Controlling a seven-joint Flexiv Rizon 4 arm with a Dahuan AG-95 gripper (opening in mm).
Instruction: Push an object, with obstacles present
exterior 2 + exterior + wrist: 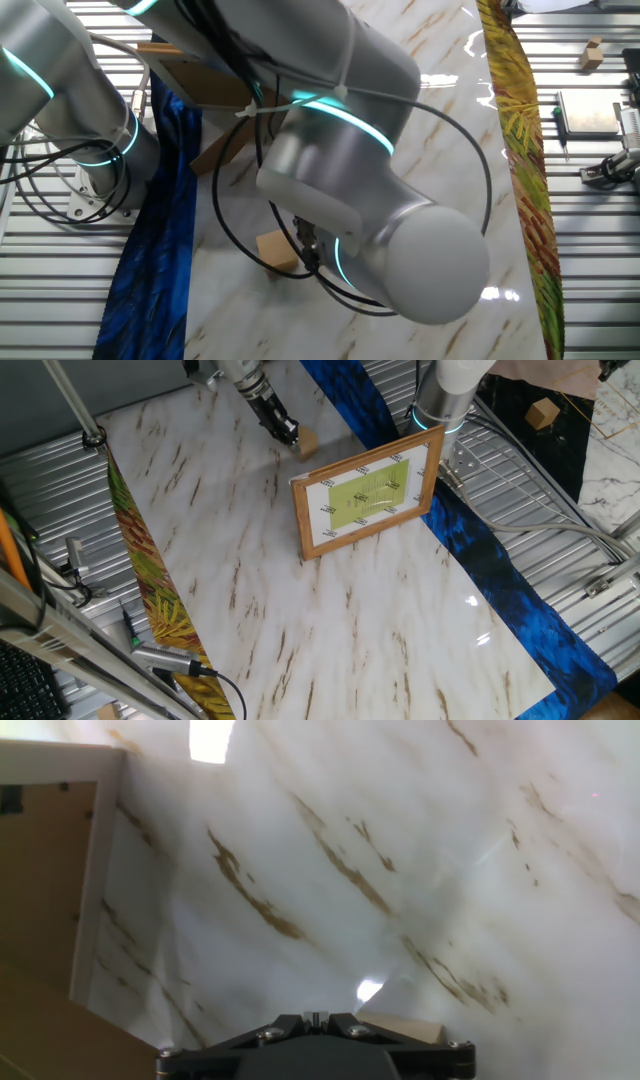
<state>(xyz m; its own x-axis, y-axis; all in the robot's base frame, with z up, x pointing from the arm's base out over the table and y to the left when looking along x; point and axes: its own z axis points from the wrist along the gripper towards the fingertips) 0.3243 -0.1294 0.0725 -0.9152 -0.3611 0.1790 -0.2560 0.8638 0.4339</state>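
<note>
Gripper (289, 432), jaw opening not discernible, nothing seen held, tip just beside small wooden block (308, 444), far side of marble table (350, 620); standing picture frame (366, 495) nearer, right.

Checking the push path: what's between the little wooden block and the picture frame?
Nothing: only bare marble table separates the wooden block and the picture frame, seen in one fixed view.

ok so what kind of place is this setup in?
Likely a robotics lab bench: an arm mounted at a ribbed metal table, a marble-print sheet laid over it, and loose cables at the edges.
</note>
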